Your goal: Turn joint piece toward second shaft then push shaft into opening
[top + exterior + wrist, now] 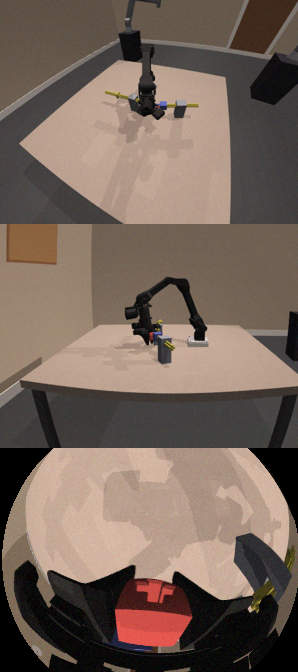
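Observation:
The gripper [149, 341] [155, 572] is shut on the red joint piece [151, 336] [153, 627], with one finger on each side. Its cross-shaped opening faces the top of the wrist view, not the second shaft. A blue piece [163, 105] [157, 336] joins it to the first yellow shaft [192, 105] [169, 345], which runs through the first grey block [180, 111] [164, 350]. The second yellow shaft [123, 96] [263, 594] slants through the second grey block [132, 103] [260, 564]; its near end is apart from the joint piece. The arm hides the joint in the top view.
The second shaft carries a yellow crosspiece [117, 95] beyond its block. The arm's white base [198, 342] stands on the table [182, 181] [106, 378], behind the shafts. The second block stands close to the gripper's side.

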{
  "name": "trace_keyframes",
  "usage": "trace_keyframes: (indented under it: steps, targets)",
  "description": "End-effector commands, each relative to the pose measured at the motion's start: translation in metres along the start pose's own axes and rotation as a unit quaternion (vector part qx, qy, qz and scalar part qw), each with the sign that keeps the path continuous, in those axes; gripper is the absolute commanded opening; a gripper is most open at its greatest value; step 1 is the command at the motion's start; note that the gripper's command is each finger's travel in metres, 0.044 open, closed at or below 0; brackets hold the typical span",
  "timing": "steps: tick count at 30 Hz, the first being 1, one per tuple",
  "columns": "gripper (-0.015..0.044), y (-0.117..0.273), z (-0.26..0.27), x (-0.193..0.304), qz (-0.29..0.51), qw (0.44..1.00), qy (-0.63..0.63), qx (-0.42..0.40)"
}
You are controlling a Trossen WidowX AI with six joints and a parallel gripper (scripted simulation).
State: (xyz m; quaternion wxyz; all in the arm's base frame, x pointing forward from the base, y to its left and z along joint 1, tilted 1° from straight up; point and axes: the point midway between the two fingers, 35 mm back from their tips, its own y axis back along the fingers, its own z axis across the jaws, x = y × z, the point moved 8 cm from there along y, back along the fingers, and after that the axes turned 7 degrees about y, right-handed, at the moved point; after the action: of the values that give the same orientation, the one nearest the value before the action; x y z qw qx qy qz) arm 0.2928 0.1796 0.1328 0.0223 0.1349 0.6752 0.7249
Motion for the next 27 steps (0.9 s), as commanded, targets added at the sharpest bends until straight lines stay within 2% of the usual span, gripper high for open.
trace_keyframes:
  steps: [1,27]
  targets:
    - [0.0000,0.001,-0.003,0.002,-0.012,0.999,-0.033,-0.004]
    - [0.0000,0.005,-0.020,0.019,-0.077,0.968,-0.238,-0.013]
